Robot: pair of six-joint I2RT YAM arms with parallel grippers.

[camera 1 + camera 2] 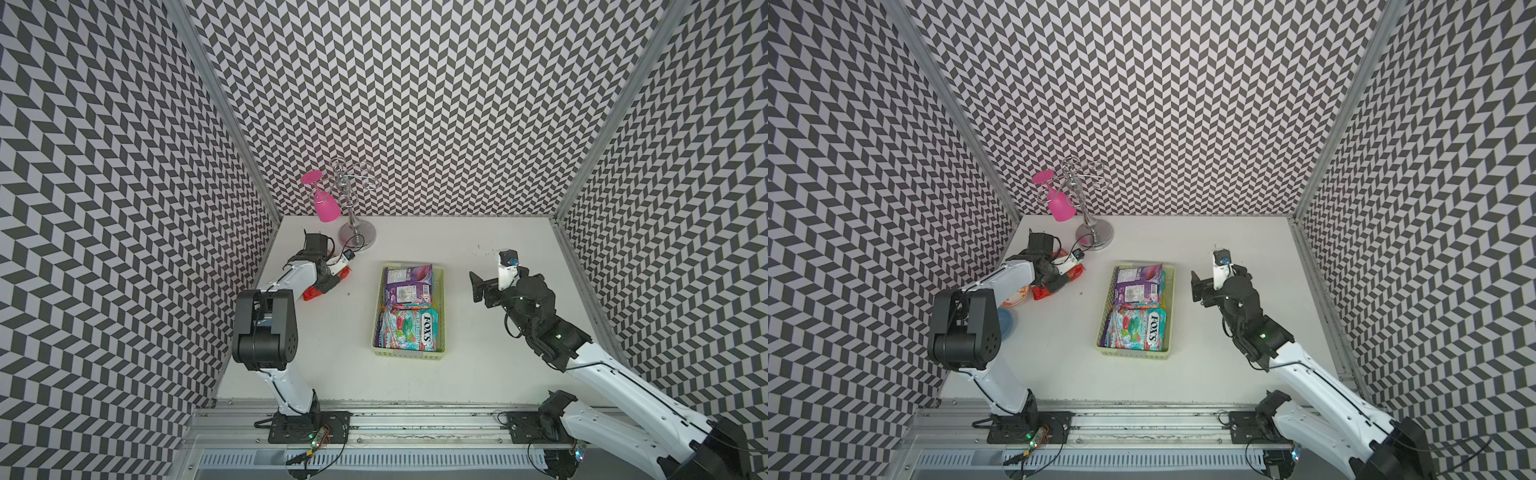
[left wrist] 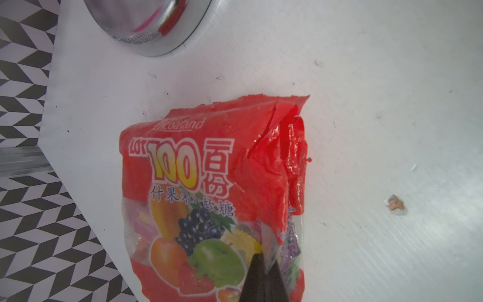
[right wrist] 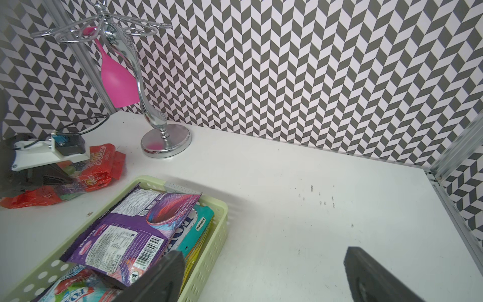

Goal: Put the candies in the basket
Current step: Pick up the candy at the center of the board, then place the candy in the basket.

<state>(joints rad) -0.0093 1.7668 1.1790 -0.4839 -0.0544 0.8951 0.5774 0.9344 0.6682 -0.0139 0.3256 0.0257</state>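
The left gripper (image 2: 265,274) is clenched on the red candy bag (image 2: 209,183) at the table's (image 1: 457,374) far left, while the right gripper (image 3: 264,272) hangs spread and empty, right of the basket (image 1: 407,354) holding a purple bag (image 1: 409,282) and a teal bag (image 1: 409,328).

top views: high at the front, looking down over the whole bench (image 1: 415,374) | left wrist: close above red bag (image 2: 209,183), facing down | right wrist: low, facing rear wall (image 3: 313,78); shares basket (image 3: 217,235), stand (image 3: 166,141) with top views
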